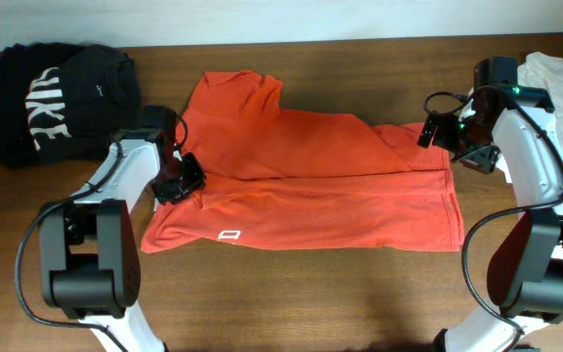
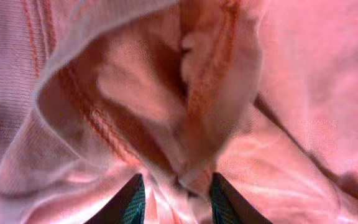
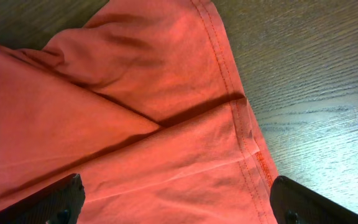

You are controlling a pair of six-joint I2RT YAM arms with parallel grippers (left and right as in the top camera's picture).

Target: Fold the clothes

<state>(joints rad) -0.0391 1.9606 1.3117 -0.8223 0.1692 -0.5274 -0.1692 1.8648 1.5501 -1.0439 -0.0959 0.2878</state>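
Note:
An orange T-shirt [image 1: 311, 186] lies spread on the wooden table [image 1: 311, 293], its top half creased over the lower half. My left gripper [image 1: 186, 182] is at the shirt's left sleeve edge. In the left wrist view its fingers [image 2: 176, 199] are part open around a bunched fold of the orange shirt [image 2: 291, 93]. My right gripper [image 1: 443, 135] hovers at the shirt's right edge. In the right wrist view its fingers [image 3: 176, 199] are wide apart over the shirt's stitched hem [image 3: 135, 124], holding nothing.
A black garment with white lettering [image 1: 57, 98] lies crumpled at the back left. A white garment [image 1: 560, 88] lies at the back right, behind the right arm. Bare wood [image 3: 316, 93] shows to the right of the hem.

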